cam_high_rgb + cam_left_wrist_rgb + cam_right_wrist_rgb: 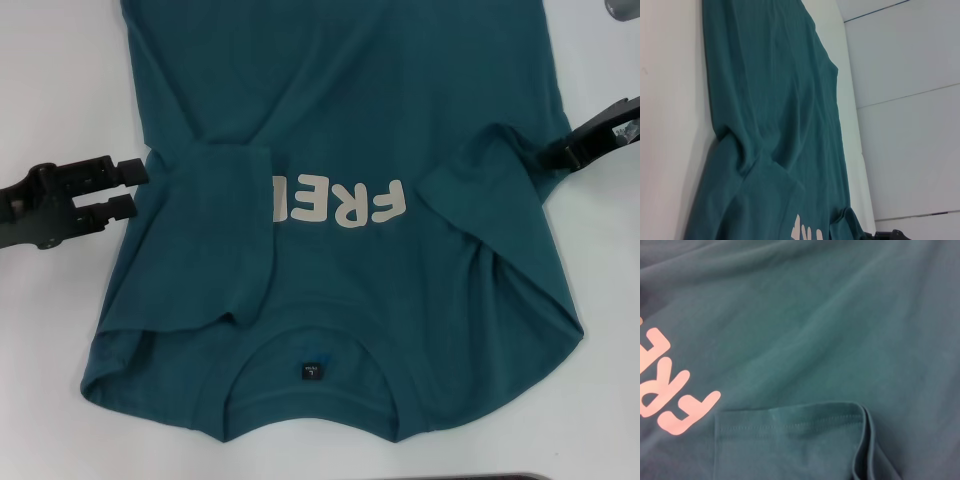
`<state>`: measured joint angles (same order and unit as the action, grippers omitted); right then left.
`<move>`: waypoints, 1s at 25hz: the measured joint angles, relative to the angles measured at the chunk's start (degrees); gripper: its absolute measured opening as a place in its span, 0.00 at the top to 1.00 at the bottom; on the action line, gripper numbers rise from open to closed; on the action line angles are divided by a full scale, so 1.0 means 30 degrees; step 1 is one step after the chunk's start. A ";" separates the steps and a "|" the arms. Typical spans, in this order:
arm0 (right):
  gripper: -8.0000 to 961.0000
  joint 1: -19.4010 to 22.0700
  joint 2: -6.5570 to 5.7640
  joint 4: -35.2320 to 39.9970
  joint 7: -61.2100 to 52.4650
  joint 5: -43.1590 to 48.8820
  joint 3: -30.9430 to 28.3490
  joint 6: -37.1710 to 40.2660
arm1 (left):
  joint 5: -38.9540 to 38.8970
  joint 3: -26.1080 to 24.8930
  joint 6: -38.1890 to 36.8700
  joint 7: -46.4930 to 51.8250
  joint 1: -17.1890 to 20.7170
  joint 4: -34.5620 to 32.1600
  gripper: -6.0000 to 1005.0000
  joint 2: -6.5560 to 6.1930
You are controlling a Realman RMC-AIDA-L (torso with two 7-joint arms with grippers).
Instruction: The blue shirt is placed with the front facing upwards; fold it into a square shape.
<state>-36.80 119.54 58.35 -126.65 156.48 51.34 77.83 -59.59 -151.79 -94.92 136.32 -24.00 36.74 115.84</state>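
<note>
Both sleeves of the blue shirt lie folded inward over its chest, covering part of the pale lettering, and we see it spread front-up on the white table, collar nearest us. Our left gripper hovers wide open at the shirt's left edge; our right gripper meets the right edge, and we cannot tell its finger state

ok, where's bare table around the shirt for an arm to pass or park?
Bare table lies at the robot's left of the blue shirt, below the open left gripper, and right of it, below the right gripper. A thin strip fronts the collar. The centre is all cloth, with both sleeves folded inward.
</note>
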 joint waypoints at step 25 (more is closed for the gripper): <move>0.95 -0.0260 -0.0072 0.2459 -0.1227 0.0425 0.0160 -0.1169 | 0.0000 0.0000 -0.0161 0.0046 0.0080 -0.0001 0.31 0.0000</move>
<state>-37.58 119.32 65.72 -130.33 157.75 51.81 74.33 -59.59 -151.79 -95.40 136.46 -23.76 36.74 115.84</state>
